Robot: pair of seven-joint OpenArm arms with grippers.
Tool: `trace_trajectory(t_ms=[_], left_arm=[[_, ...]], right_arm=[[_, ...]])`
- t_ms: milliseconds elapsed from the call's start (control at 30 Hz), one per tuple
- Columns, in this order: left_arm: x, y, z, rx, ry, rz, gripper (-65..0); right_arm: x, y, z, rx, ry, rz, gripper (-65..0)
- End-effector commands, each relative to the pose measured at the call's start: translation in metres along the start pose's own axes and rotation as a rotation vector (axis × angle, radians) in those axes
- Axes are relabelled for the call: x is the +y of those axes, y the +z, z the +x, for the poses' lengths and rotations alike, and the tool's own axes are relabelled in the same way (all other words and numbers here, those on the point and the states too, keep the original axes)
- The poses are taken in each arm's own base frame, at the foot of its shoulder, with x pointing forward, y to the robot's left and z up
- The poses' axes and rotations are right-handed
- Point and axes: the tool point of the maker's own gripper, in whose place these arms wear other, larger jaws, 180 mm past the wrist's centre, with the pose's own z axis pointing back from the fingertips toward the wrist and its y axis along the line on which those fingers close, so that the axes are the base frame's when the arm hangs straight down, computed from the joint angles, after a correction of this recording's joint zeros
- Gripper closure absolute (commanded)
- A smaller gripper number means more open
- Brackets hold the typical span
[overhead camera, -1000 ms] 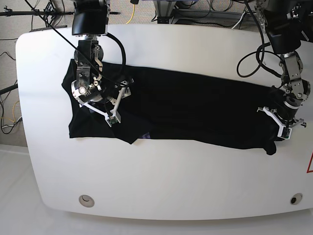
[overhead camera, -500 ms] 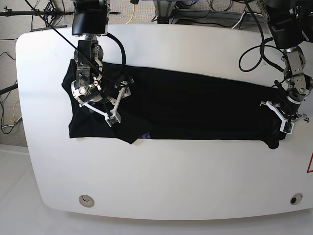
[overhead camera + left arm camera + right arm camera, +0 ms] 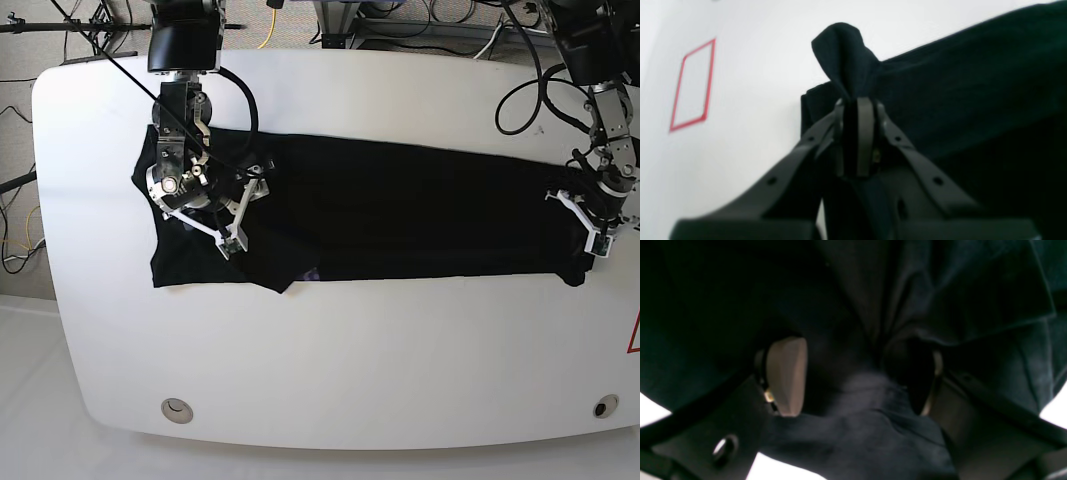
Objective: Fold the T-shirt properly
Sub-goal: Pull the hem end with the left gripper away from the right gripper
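Note:
The black T-shirt lies stretched in a long band across the white table. At its right end my left gripper is shut on a corner of the cloth. In the left wrist view a pinched tuft of T-shirt sticks up past the closed left gripper. On the left part of the shirt my right gripper rests open. In the right wrist view the right gripper has its pads wide apart, with wrinkled T-shirt lying under and between them.
A red tape outline marks the table beyond the shirt's right end, seen at the base view's right edge. Two round holes sit near the front edge. Cables hang behind the table.
My left gripper has pulled the shirt's corner right and toward the back, drawing the cloth taut and straightening its front edge. The shirt's left edge slid slightly right; the right gripper stayed put.

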Motion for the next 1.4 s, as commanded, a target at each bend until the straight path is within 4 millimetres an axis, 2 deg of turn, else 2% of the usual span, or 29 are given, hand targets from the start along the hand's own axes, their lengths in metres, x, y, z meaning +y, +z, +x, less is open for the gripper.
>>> trace_trajectory(t_ms=[0, 233, 533, 633, 767, 867, 933, 1067, 1133, 1267, 1367], left_arm=[[0.022, 0.003, 0.017, -0.034, -0.028, 0.05, -3.0], [0.025, 0.005, 0.007, -0.002, -0.037, 0.067, -3.1], [0.009, -0.001, -0.016, 0.044, 0.018, 0.037, -3.1], [-0.002, -0.005, -0.025, 0.059, 0.05, 0.021, -3.1], [-0.002, -0.006, -0.03, 0.072, 0.061, 0.029, -4.5], [0.008, -0.005, -0.031, 0.075, 0.065, 0.089, -12.8], [0.015, -0.004, -0.031, 0.075, 0.066, 0.129, -21.1], [0.026, -0.003, -0.029, 0.066, 0.066, 0.186, -42.0], [0.032, -0.002, -0.028, 0.064, 0.066, 0.213, -48.9], [0.043, -0.002, -0.021, 0.048, 0.066, 0.257, -50.2], [0.05, -0.004, -0.006, 0.017, 0.063, 0.27, -50.2]], right_arm=[[-0.005, 0.005, 0.015, -0.047, 0.003, -0.011, -43.6], [-0.005, 0.005, 0.015, -0.047, 0.003, -0.011, -43.6], [-0.005, 0.005, 0.015, -0.047, 0.003, -0.011, -43.6], [-0.005, 0.005, 0.015, -0.047, 0.003, -0.011, -43.6], [-0.005, 0.005, 0.015, -0.047, 0.003, -0.011, -43.6], [-0.005, 0.005, 0.014, -0.046, 0.003, -0.01, -43.6], [-0.005, 0.005, 0.014, -0.046, 0.003, -0.01, -43.6], [-0.005, 0.005, 0.014, -0.046, 0.003, -0.01, -43.6], [-0.005, 0.005, 0.014, -0.046, 0.003, -0.01, -43.6], [-0.005, 0.005, 0.014, -0.046, 0.003, -0.01, -43.6], [-0.005, 0.005, 0.015, -0.047, 0.003, -0.011, -43.6]])
